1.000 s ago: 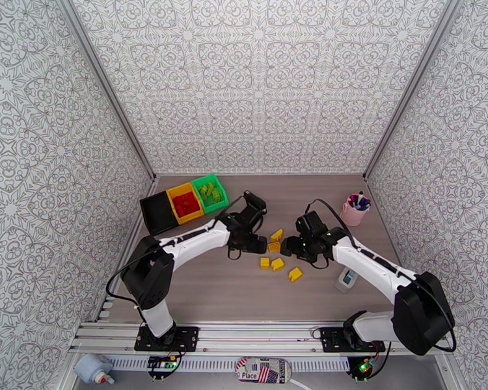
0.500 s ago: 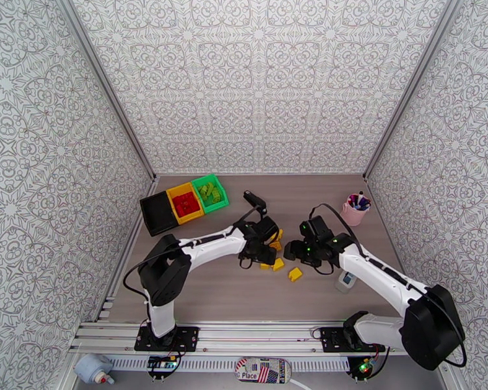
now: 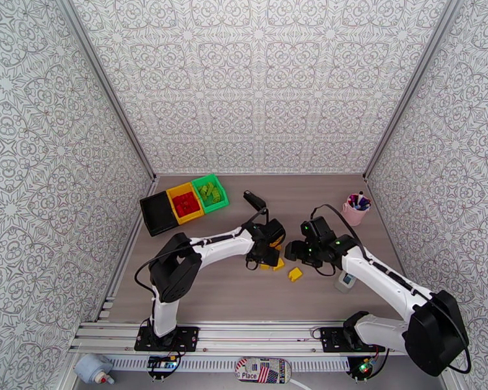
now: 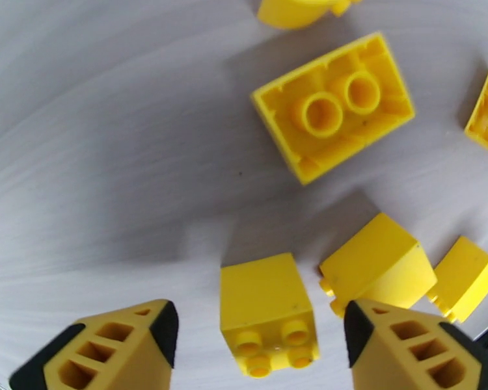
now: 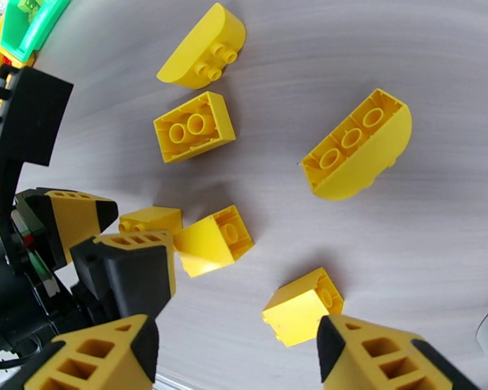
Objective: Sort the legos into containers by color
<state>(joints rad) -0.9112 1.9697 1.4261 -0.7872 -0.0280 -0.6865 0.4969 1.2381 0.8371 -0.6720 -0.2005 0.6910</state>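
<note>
- Standing in a row at the worktop's [image 3: 198, 297] far left corner: black bin [image 3: 154, 214]; yellow bin [image 3: 180, 187], holding red legos [image 3: 186, 204]; green bin [image 3: 216, 207], holding green legos [image 3: 208, 190].
- Left gripper [image 4: 258, 323], mid-worktop: jaws half spread astride one small yellow lego [image 4: 263, 294], not touching it.
- Loose yellow legos [image 5: 193, 127]: clustered mid-worktop between the grippers.
- Right gripper [image 5: 234, 336], just right of the cluster: jaws apart over a yellow lego, gripping nothing.
</note>
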